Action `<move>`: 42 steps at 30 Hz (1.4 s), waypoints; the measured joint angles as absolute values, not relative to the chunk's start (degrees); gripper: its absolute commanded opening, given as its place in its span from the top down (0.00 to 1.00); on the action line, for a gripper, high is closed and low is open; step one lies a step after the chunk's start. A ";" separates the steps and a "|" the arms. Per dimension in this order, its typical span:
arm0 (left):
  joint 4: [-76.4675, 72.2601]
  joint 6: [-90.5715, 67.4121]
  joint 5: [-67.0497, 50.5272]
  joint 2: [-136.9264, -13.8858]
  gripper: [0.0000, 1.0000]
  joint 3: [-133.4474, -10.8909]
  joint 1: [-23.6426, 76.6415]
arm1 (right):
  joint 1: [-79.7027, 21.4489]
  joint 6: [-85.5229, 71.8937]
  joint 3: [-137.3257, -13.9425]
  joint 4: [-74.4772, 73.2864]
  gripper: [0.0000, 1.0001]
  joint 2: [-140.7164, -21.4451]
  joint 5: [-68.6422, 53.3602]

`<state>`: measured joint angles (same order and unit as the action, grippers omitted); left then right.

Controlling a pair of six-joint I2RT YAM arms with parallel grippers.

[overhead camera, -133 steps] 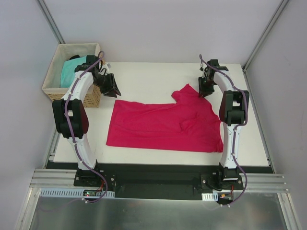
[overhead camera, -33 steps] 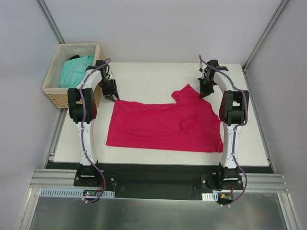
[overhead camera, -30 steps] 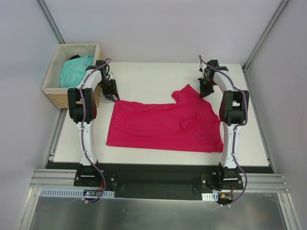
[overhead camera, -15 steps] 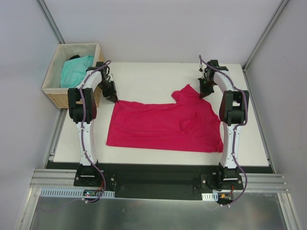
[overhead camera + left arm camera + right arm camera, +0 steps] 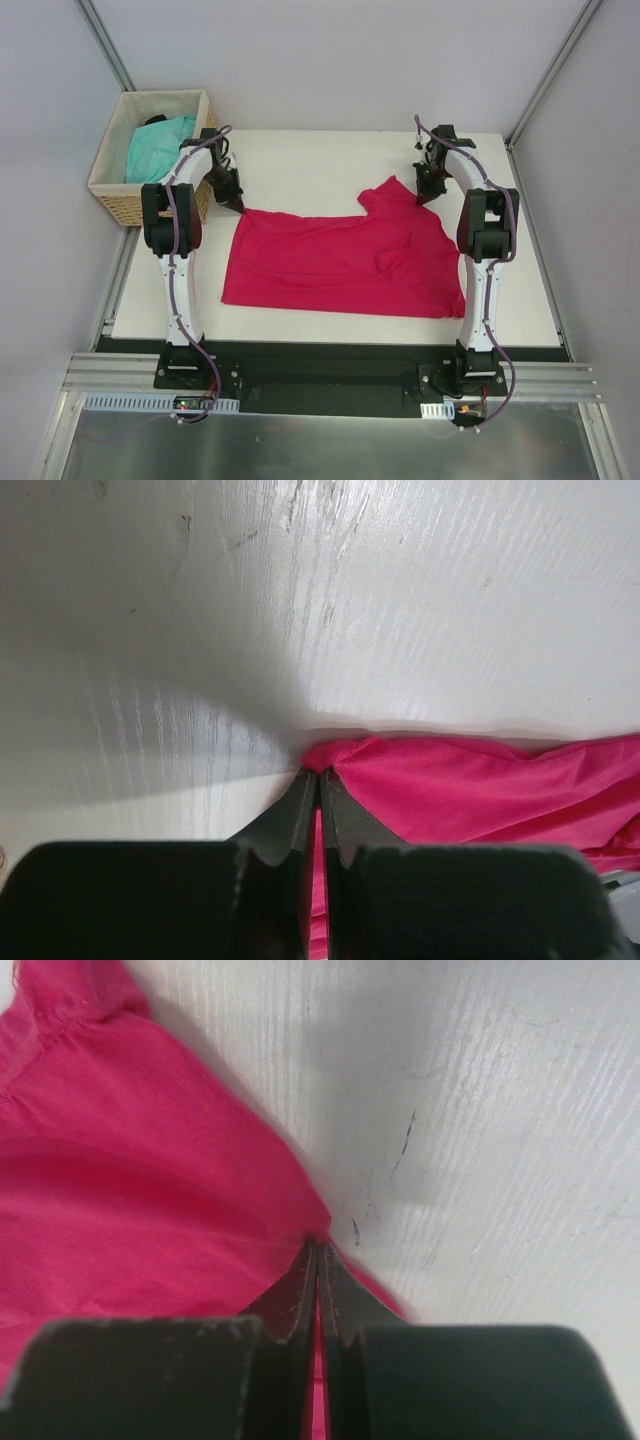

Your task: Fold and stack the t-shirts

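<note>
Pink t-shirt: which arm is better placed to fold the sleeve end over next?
Probably right: the right gripper pinches the pink t-shirt beside its sleeve; the left gripper holds the far corner opposite.

The soft crimson-pink short-sleeved tee (image 5: 340,262) lies spread mid-worktop, its far edge pinched at each end by my left gripper (image 5: 318,778) and right gripper (image 5: 318,1246), while the soft turquoise tee (image 5: 155,145) sits crumpled in the wicker basket (image 5: 120,205) by the far-left corner.

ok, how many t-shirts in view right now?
2. The crimson-pink t-shirt lies spread on the table, its far edge pinched by the left gripper and right gripper. The turquoise t-shirt sits bunched in the wicker basket; others may be hidden beneath it.
</note>
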<state>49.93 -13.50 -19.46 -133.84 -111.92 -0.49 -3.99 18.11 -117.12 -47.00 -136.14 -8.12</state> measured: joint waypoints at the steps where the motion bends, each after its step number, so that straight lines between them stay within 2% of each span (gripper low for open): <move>1: 49.91 -13.50 -19.46 -133.84 1.00 -112.05 -0.49 | -4.01 18.11 -117.08 -47.00 0.99 -136.03 -7.79; 17: 49.89 -14.04 -21.69 -126.21 1.00 -111.57 -0.49 | -4.01 18.55 -113.36 -50.02 0.99 -122.17 -4.54; 30: 49.78 -13.96 -22.50 -122.89 1.00 -106.80 -0.49 | -5.04 19.35 -112.09 -52.58 0.99 -120.68 -4.49; 42: 49.91 -13.85 -22.65 -115.48 1.00 -104.29 -0.49 | -5.19 18.94 -108.81 -55.94 0.99 -113.99 -5.32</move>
